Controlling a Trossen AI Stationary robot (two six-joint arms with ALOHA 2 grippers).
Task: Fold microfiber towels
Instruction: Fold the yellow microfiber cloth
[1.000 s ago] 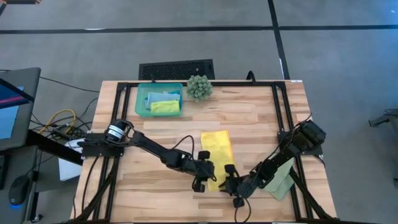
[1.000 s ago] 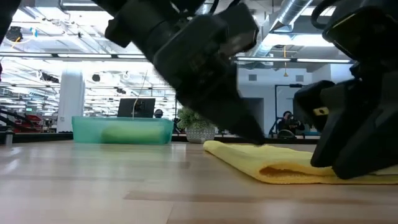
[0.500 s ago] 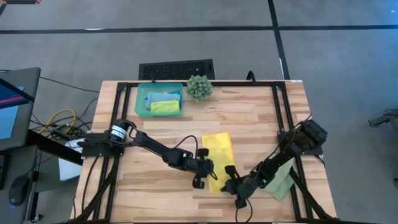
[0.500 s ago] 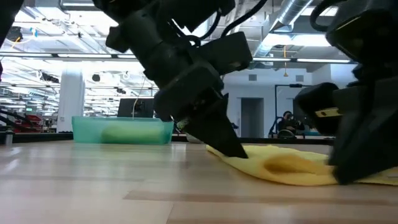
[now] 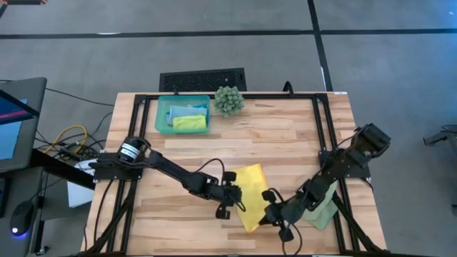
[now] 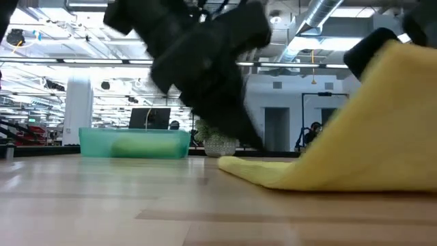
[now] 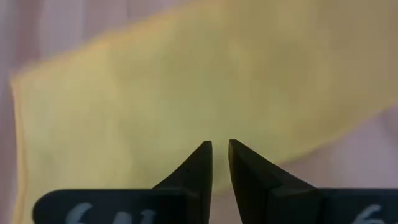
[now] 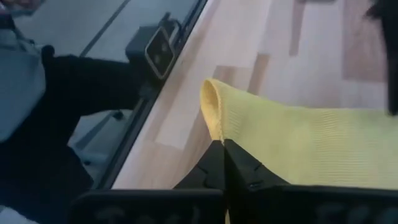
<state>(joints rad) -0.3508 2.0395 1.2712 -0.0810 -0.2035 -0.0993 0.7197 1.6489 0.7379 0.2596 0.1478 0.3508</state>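
The yellow towel (image 5: 251, 194) lies near the middle of the tabletop's (image 5: 285, 135) front half, partly lifted off the wood. The right tool (image 5: 275, 213) is pinched shut on the towel's front edge, and in the right wrist view the cloth (image 8: 298, 149) rises from between its closed fingers (image 8: 211, 163) in a taut sheet with a rolled corner. In the low view the towel (image 6: 355, 137) slopes up steeply on one side while its other end stays flat on the wood.

The left tool (image 5: 227, 200) sits at the towel's left side, its fingers (image 7: 198, 163) narrow with a thin gap between them, tips down just above the yellow cloth (image 7: 186, 93).

A sage towel (image 5: 325, 210) lies near the front right corner, partly under the right arm. A teal tray (image 5: 163, 114) at the back edge, left of centre, holds a blue towel (image 5: 187, 111) and a lime towel (image 5: 189, 123). A spiky green plant (image 5: 229, 100) stands just beside the tray, at the back edge.
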